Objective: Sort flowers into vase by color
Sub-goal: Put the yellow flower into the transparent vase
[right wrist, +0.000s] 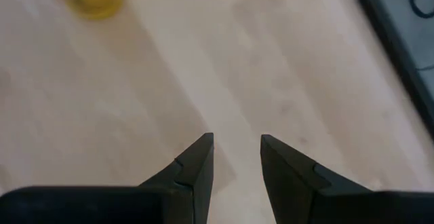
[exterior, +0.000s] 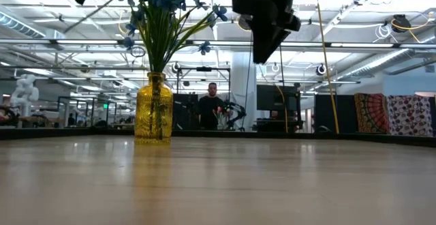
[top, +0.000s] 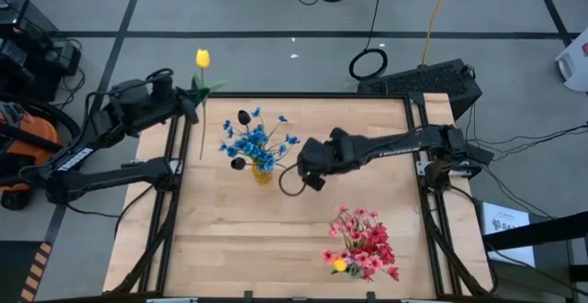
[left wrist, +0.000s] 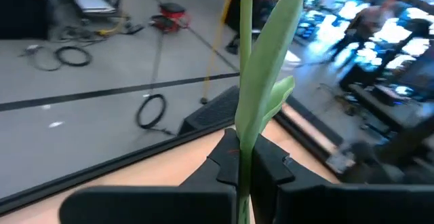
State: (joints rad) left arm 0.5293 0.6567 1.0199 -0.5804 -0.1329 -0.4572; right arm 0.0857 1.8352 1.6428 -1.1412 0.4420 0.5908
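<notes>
My left gripper [top: 195, 104] is at the table's far left corner, shut on a yellow tulip [top: 202, 59] that has a long green stem [left wrist: 244, 81] and a leaf [left wrist: 271, 68]. A yellow glass vase [exterior: 153, 109] in the middle of the table holds blue flowers [top: 260, 142] and two dark buds [top: 243, 117]. My right gripper [top: 308, 173] is open and empty, above the table just right of the vase. In its wrist view [right wrist: 237, 156] only bare wood lies under the fingers. Red and pink flowers [top: 365, 245] with a yellow bud [top: 340, 264] are at the near right. My left gripper pinches the tulip's stem [left wrist: 242, 157] between its two fingers, below the leaf and roughly midway along the stem. The fingers come level from the table's left and lie across the stem. The tulip is lifted clear. Its bud points to the far side and its stem end [top: 202, 154] to the near side.
Raised dark rails [top: 418, 129] frame the wooden table. A dark cable loop [top: 289, 185] hangs by my right gripper. Bare wood [top: 230, 239] lies at the near left. Across the room, a person [exterior: 212, 106] stands behind the table.
</notes>
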